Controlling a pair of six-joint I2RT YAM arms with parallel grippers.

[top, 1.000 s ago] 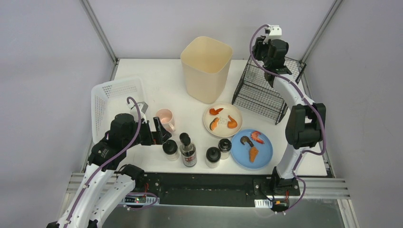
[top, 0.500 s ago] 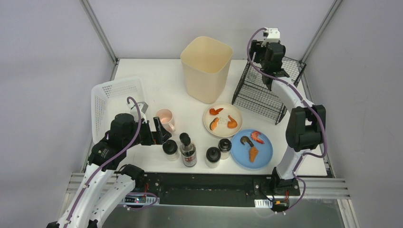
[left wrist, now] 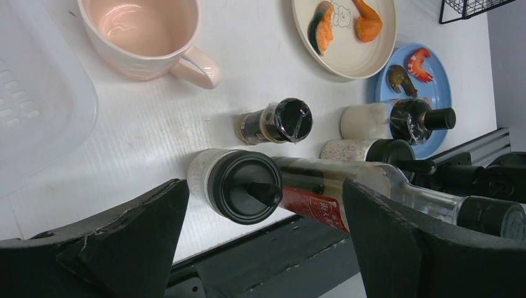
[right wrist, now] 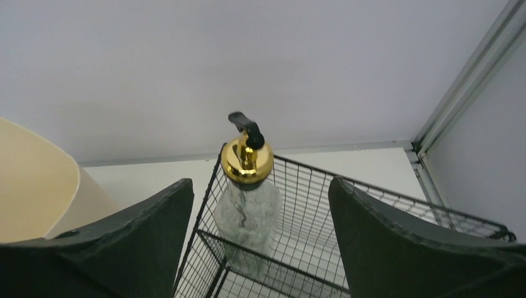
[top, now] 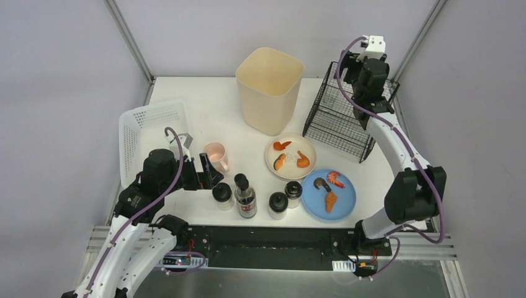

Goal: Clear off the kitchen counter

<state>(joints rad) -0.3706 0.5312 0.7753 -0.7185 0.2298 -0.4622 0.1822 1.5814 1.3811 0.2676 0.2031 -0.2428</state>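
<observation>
Kitchen counter [top: 205, 105]: white tabletop under both arms, bearing cream bin [top: 268, 87], white basket [top: 146, 133], black wire rack [top: 338, 124], pink mug [top: 215, 153], sauce bottle [top: 245, 200].
Left gripper [left wrist: 263, 186]: jaws wide, empty, raised near the mug.
Right gripper [right wrist: 259, 183]: jaws wide, empty, raised at the rack; gold-pump glass bottle [right wrist: 247, 205] upright inside.

No text, brand, number or sign can be read in any view. The glass bottle [left wrist: 310, 184] near the front edge of the worktop [top: 205, 105] carries a red label [left wrist: 309, 209]; its print is too small to read. The cream plate [left wrist: 356, 53] bears a small outline drawing resembling a bear [left wrist: 340, 13], with no legible lettering.
</observation>
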